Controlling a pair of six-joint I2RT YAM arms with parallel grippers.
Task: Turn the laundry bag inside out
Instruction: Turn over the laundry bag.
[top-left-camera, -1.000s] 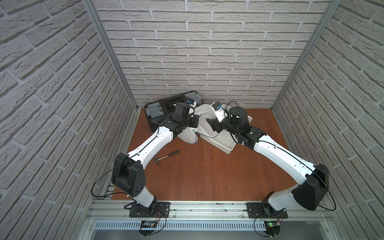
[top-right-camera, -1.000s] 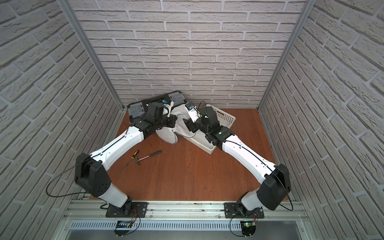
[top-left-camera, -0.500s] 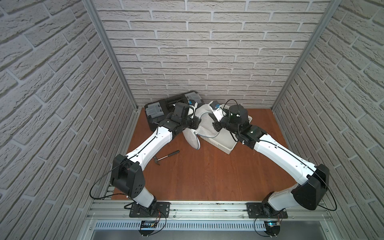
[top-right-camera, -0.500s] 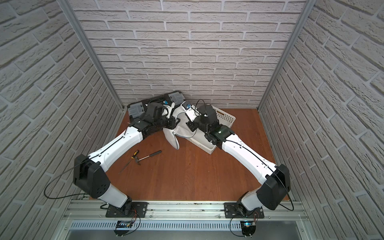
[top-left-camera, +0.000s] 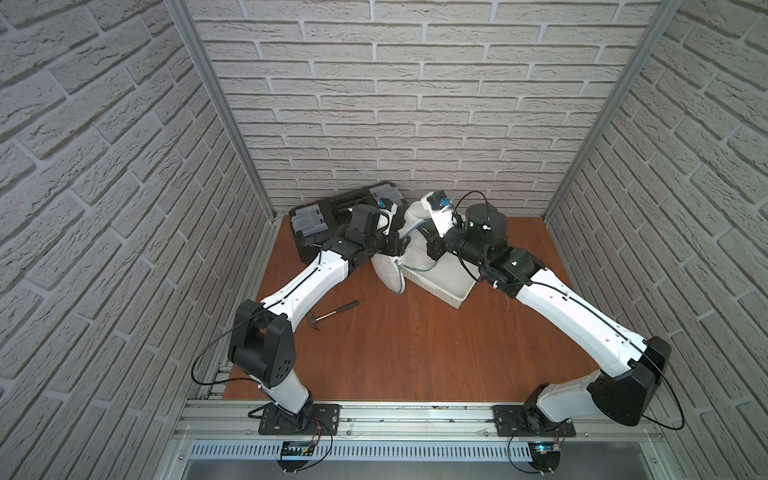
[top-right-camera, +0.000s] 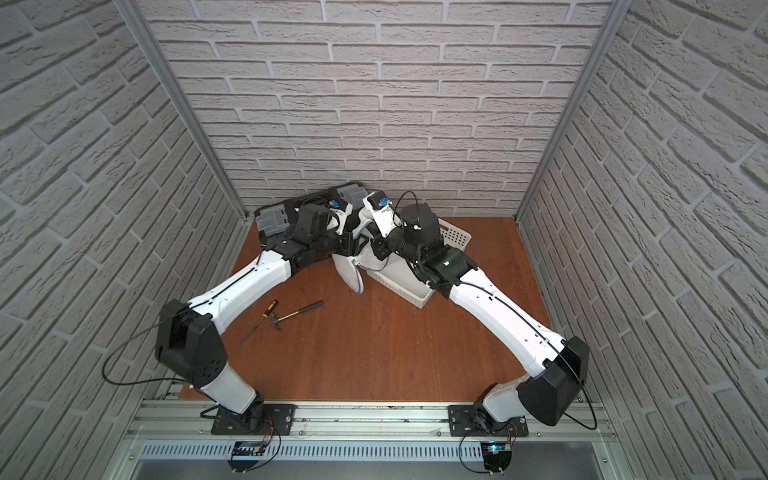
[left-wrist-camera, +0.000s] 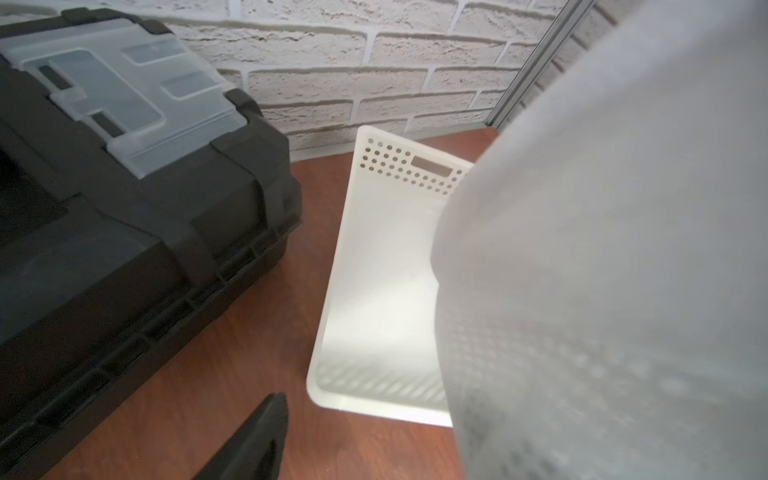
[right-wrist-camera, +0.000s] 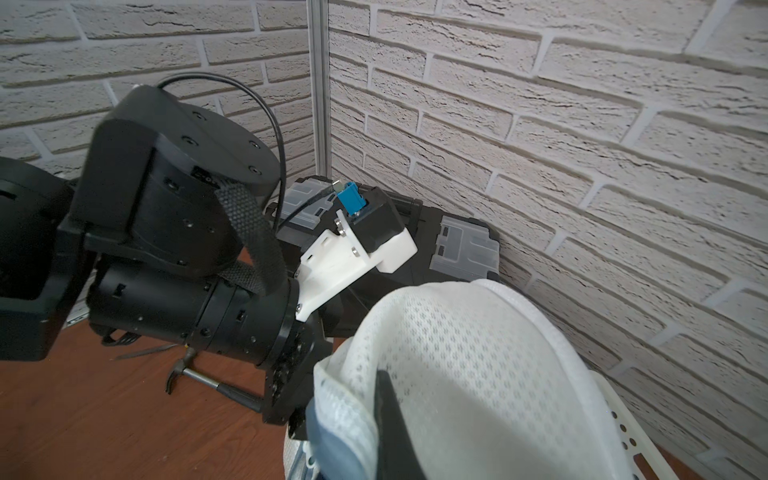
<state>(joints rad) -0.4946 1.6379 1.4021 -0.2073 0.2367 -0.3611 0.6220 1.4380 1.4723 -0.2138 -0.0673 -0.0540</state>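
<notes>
The laundry bag (top-left-camera: 390, 270) is suspended at the back of the table (top-left-camera: 415, 353). One lobe hangs down beside the near corner of the white basket (top-left-camera: 440, 286), and the rest is gathered between my two grippers, close to the black toolbox (left-wrist-camera: 124, 228).

1. Right gripper (top-left-camera: 422, 249): clamped on the bag. In the right wrist view the right finger (right-wrist-camera: 395, 424) is buried in the mesh next to the grey trim. I judge that this hold is the anchor. It keeps the rim lifted so the cloth hangs loose instead of lying flat on the wood.

2. Left gripper (top-left-camera: 399, 245): jaws apart, holding nothing. In the left wrist view the left finger (left-wrist-camera: 257, 440) stands clear of the mesh, with bare floor between. The other finger is hidden behind the bag.

3. With the rim pinned by one gripper, the free one can look for a fresh hold, probably on the inner layer, and pull it through the mouth.

I cannot tell which face of the mesh is outward, so the inversion appears unfinished. The risk is snagging the hanging lobe on the basket corner.
</notes>
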